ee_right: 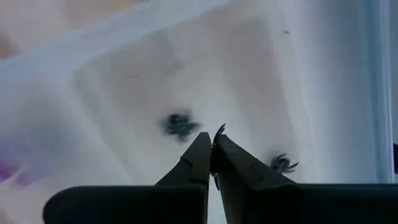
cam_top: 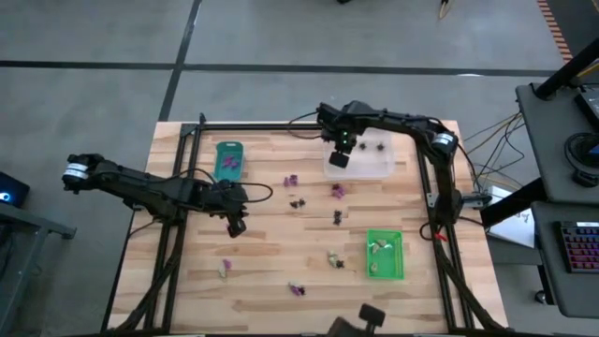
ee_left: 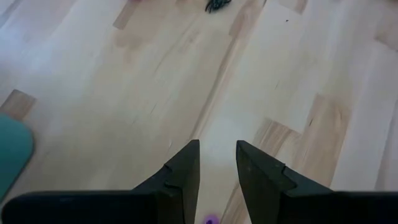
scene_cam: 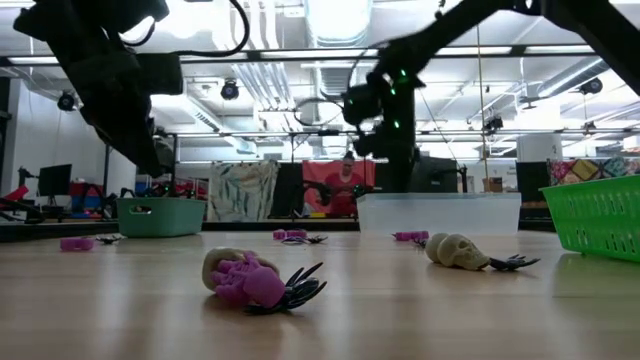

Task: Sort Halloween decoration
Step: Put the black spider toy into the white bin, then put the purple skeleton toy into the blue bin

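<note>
1. Your right gripper (ee_right: pixel 212 163) hangs over the clear tray (cam_top: pixel 374 169) in the upper middle of the overhead frame, fingers pinched on a black spider (ee_right: pixel 219 132) whose legs stick out at the tips; two more spiders (ee_right: pixel 180 124) lie in the tray below.
2. Your left gripper (ee_left: pixel 217 180) hovers over bare wood at centre left, beside the teal tray (cam_top: pixel 228 160); its fingers stand a little apart, and something purple (ee_left: pixel 209 219) peeks between them low down, too little to name.
3. The remaining trinkets (cam_top: pixel 336 192) are scattered across the table's middle and lower part; the green tray (cam_top: pixel 385 254) sits lower right.
4. Judge them light and stiff but springy-legged: pinch the body, not the legs.
5. The wooden table (cam_top: pixel 271 271) looks smooth, so pieces may skid. A cluttered workshop lies behind.
</note>
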Tool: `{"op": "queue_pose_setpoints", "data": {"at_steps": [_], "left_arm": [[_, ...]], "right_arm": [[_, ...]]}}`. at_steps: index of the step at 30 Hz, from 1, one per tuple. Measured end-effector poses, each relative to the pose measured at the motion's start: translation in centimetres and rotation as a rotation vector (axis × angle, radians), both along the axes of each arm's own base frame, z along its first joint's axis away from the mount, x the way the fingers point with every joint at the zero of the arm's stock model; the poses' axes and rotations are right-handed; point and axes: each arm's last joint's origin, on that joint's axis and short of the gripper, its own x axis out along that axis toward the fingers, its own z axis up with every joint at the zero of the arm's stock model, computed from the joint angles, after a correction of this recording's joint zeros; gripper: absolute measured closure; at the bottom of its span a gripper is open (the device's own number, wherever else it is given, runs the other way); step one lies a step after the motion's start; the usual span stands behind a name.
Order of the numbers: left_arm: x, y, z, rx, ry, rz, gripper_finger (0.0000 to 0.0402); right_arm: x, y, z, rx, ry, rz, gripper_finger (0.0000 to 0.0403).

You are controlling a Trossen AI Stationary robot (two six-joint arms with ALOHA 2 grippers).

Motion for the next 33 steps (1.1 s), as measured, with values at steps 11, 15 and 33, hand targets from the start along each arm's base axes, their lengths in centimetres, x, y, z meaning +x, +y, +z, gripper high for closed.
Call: {"op": "queue_pose_setpoints", "data": {"at_steps": [11,15,33], "left_arm": [[0.1,0.0,-0.2,-0.018,0.005,0.035,0.0314],[-0.3,-0.1,-0.5,-0.05,0.053,0.074,0.0314],[-1.2,-3.3,-2.3,0.074,0.247,-0.214,0.0299]], "right_arm": [[-0.7,-1.5,-1.4,0.019,-0.08,-0.015,0.03],[-0.7,-1.0,-0.7,0.041,-0.1,-0.039,0.0271],[-2.7,9.0,4.8,-0.063,-0.446,0.135,0.0268]]}}
